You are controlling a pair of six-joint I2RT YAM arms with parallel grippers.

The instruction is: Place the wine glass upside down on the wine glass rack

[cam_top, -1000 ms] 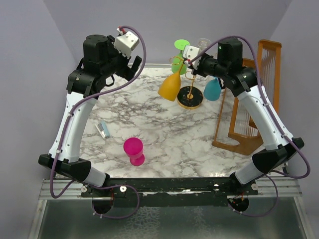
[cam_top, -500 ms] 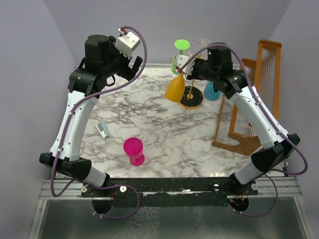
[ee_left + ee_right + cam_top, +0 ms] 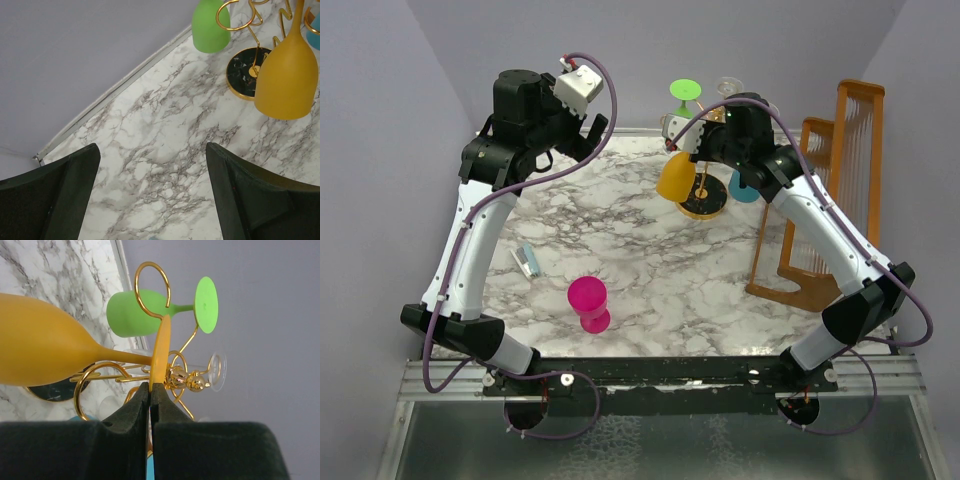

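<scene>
The right gripper (image 3: 150,389) pinches the yellow glass (image 3: 45,347) by its foot, bowl down, beside the rack (image 3: 186,380). The left gripper (image 3: 152,195) gapes empty. That thin grip could slip (or knock the green glass (image 3: 127,315)) if the stem misses its ring.

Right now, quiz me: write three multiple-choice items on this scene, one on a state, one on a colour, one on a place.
1. The left gripper is:
A. open and empty
B. shut on a glass
C. shut on a cable

2. The wine glass in the right gripper is:
A. green
B. yellow-orange
C. blue

3. The pink wine glass is:
A. on the marble table
B. in the left gripper
C. on the floor

Key:
1 A: its jaws are wide apart, with only marble between them.
2 B: the yellow-orange wine glass has its foot pinched in the shut gripper, by the wine glass rack.
3 A: it rests on the marble between the arms.
</scene>
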